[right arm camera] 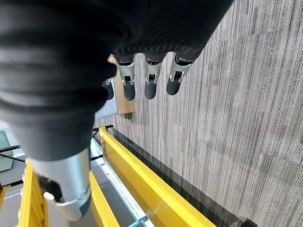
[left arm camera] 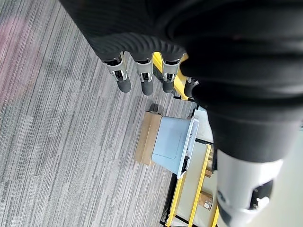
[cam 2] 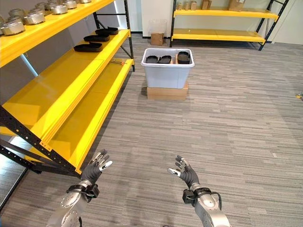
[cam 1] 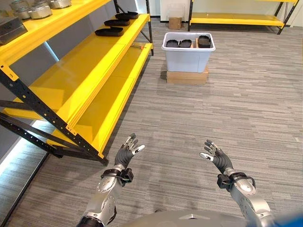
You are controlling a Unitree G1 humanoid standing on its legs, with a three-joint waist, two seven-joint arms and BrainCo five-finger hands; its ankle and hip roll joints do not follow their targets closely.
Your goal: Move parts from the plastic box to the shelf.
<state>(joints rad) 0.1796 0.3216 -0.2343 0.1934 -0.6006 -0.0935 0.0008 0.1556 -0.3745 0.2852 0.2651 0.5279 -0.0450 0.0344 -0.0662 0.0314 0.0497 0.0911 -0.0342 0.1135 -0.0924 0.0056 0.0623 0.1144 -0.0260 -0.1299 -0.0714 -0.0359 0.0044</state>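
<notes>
A pale plastic box (cam 1: 188,56) stands on a flat cardboard box (cam 1: 187,77) on the floor, well ahead of me. Black parts (cam 1: 184,43) lie inside it near the top. The yellow shelf (cam 1: 75,71) runs along my left, with several black parts (cam 1: 110,31) lying at the far end of its middle level. My left hand (cam 1: 127,151) and right hand (cam 1: 215,155) hover low in front of me, both open and empty, far from the box. The left wrist view also shows the box (left arm camera: 173,144).
Round metal parts (cam 2: 28,18) sit on the shelf's top level. An orange tool (cam 1: 137,46) lies on the lower level. A second yellow shelf (cam 2: 220,34) and a small cardboard box (cam 2: 157,38) stand at the far wall. Grey floor lies between me and the box.
</notes>
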